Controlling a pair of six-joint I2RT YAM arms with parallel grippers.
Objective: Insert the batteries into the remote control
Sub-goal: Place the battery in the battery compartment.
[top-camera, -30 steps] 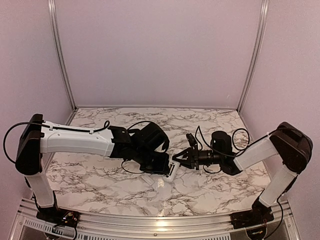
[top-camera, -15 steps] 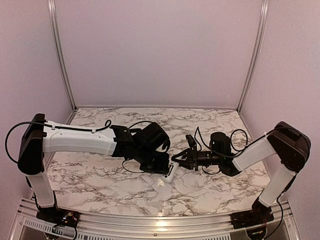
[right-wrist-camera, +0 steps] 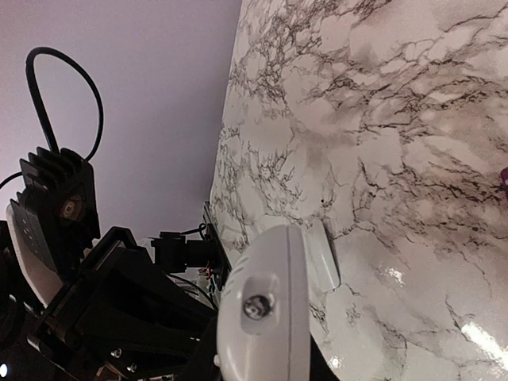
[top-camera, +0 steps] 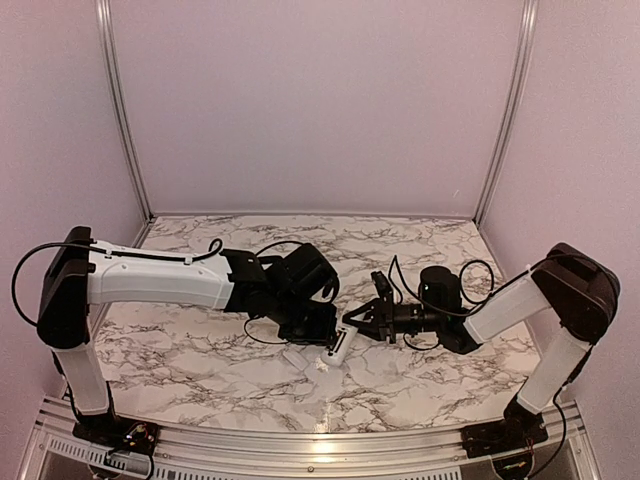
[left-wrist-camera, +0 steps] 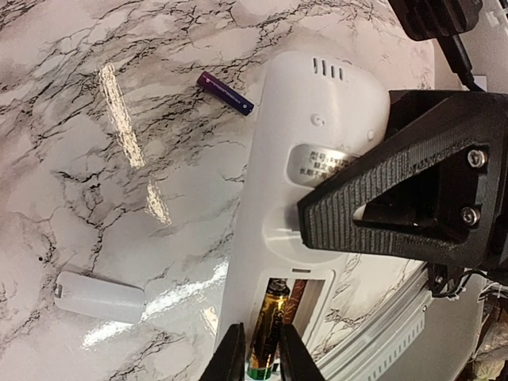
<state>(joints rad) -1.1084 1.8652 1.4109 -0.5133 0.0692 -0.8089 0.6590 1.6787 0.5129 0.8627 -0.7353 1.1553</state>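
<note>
Right jaws clamp the remote control [left-wrist-camera: 305, 119]; left jaws pinch a battery [left-wrist-camera: 267, 327] in its compartment [left-wrist-camera: 308, 305].

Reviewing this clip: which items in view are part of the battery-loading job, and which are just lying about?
Job in hand:
remote control
battery in its open bay
loose battery on the table

Lying about:
detached white cover, flat on the table beside the remote

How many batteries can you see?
2. A loose battery lies on the table beyond the remote control. A second battery sits in its open compartment, pinched by the left fingers. More may be hidden.
</note>
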